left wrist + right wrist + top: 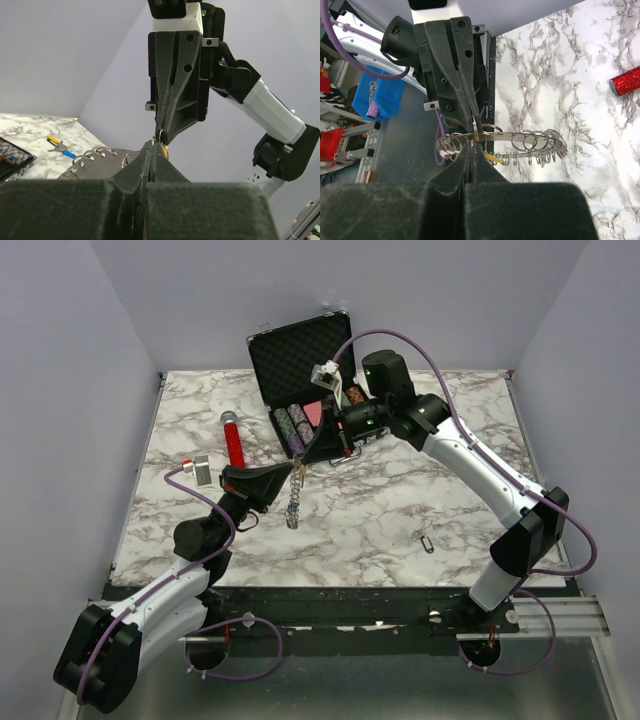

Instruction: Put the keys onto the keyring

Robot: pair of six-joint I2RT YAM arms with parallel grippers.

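Observation:
The keyring [293, 502] hangs above the marble at mid-table. It is a silver band fringed with many small rings [540, 142], and it also shows in the left wrist view [95, 156]. My left gripper [286, 478] [153, 146] is shut on its upper rim. My right gripper [303, 458] [473, 145] is shut and meets it tip to tip from the far side. A yellow key tag [492, 158] [165, 152] sticks out beside its fingers; the key itself is hidden. A small metal clip lies at the front right. Keys with yellow and blue tags [60, 146] lie on the marble.
An open black case [300, 370] with poker chips stands at the back centre, just behind the right wrist. A red glitter tube [233, 438] [625, 80] lies left of it. A small silver box [200, 468] on the left arm is its wrist camera.

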